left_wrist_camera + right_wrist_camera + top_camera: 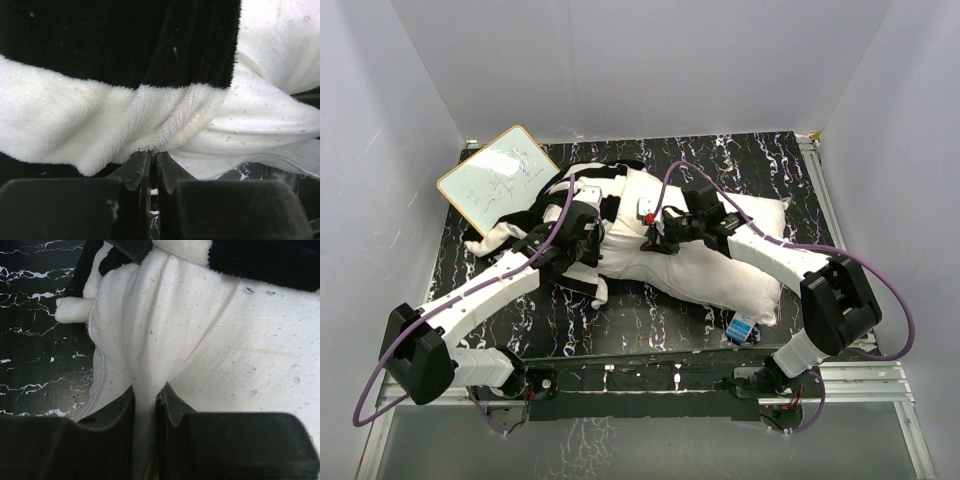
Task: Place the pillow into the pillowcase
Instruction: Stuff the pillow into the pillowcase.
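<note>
At centre, the pillow [250, 355] lies touching the pillowcase [100, 125]. Your right claw [146, 390] clamps a pillow fold. Your left claw [151, 157], jaws together at the pillowcase hem, is gripping it.

White walls [640, 60] enclose a black, seemingly marble-patterned tabletop [660, 320]; light even.

Colours I see: mostly blk & wht.
Pillow [240, 365] plain wht w/ tiny dark specks; pillowcase [100, 75] plush, wide blk/wht stripes; table [650, 320] blk w/ wht marble veins; whiteboard [500, 180] wht, tan frame, faint blue scribble; my cables [910, 325] purple.
</note>
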`<move>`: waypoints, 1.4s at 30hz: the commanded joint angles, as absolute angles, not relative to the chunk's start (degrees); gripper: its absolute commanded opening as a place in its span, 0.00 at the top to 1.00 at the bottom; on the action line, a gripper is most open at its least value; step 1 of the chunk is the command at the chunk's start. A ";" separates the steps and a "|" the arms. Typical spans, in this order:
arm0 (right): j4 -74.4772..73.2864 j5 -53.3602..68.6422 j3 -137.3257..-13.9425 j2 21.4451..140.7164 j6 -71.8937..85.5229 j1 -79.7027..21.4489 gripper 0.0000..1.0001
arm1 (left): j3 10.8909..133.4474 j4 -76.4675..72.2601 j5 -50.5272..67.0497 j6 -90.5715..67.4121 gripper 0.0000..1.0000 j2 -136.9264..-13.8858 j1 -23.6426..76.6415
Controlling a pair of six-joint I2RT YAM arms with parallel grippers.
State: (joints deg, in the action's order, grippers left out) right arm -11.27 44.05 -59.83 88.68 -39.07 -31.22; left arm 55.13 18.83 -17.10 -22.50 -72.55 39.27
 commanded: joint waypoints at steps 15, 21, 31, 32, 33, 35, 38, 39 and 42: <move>9.47 34.03 -75.57 99.22 -1.12 -31.79 0.92 | 54.83 -8.09 27.55 -35.82 1.00 -62.46 39.17; 22.01 38.73 -57.04 103.33 -0.42 -32.93 0.92 | 43.17 -17.93 25.44 -40.26 1.00 -65.25 38.83; -18.17 61.78 -63.65 96.35 -41.13 -31.24 0.51 | 40.86 -0.65 16.98 -33.50 0.41 -55.94 37.52; -23.69 61.08 -65.68 95.17 -46.56 -30.95 0.45 | 42.68 3.26 15.92 -31.84 0.33 -53.68 37.46; -28.60 59.93 -67.47 93.88 -51.90 -30.51 0.41 | 44.79 7.02 14.51 -30.35 0.26 -51.79 37.44; -33.70 58.19 -70.56 91.39 -55.41 -28.97 0.34 | 49.16 13.62 11.66 -27.53 0.19 -49.04 37.44; -35.81 58.05 -74.89 89.04 -55.55 -25.26 0.25 | 57.28 21.85 6.78 -24.63 0.15 -50.17 37.09; -35.77 57.98 -76.48 88.91 -54.83 -24.23 0.22 | 59.73 24.00 5.63 -23.69 0.15 -51.60 36.76; -34.13 55.63 -81.41 90.44 -50.95 -23.30 0.16 | 65.21 26.57 3.47 -22.46 0.15 -57.21 34.69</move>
State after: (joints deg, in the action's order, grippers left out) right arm -30.15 56.73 -74.52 90.89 -49.74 -25.19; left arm 59.57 16.32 9.21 -26.92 -51.09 36.95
